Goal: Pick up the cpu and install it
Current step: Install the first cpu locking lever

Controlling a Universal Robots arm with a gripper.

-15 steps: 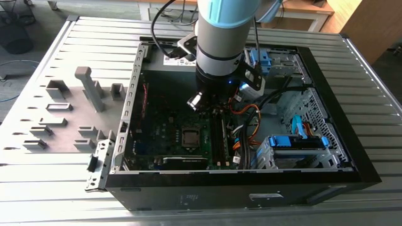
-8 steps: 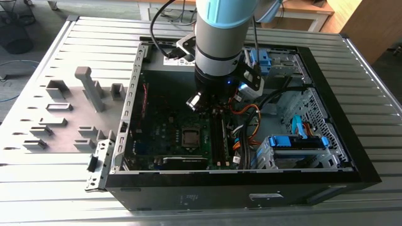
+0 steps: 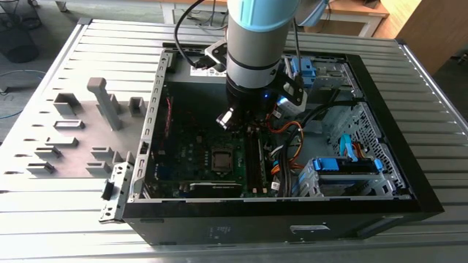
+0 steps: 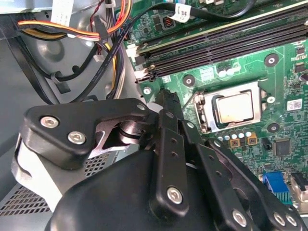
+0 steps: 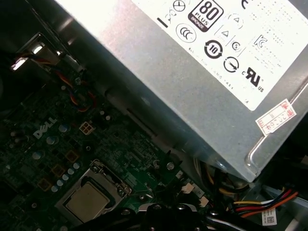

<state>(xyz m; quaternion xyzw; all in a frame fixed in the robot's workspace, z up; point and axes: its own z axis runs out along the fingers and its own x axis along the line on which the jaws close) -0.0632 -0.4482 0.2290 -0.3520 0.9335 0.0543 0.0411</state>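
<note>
The cpu (image 4: 234, 107) is a small silvery square chip lying flat in its socket on the green motherboard (image 4: 288, 72). It also appears in the first wrist view as the cpu (image 5: 86, 202) and, small and dark-framed, in the exterior view as the cpu (image 3: 221, 159). My gripper (image 4: 166, 102) hangs above the board, off to one side of the socket and apart from the chip. In the exterior view the gripper (image 3: 232, 119) is inside the open computer case (image 3: 380, 104), further back than the socket. Nothing is seen in its grasp.
A grey power supply box (image 5: 192, 82) sits close beside the gripper. Coloured cable bundles (image 4: 86, 29) and black memory slots (image 4: 231, 43) lie near the socket. Blue drive brackets (image 3: 343, 164) fill the case at the exterior view's right. A grey fixture plate (image 3: 80, 131) lies outside the case at the exterior view's left.
</note>
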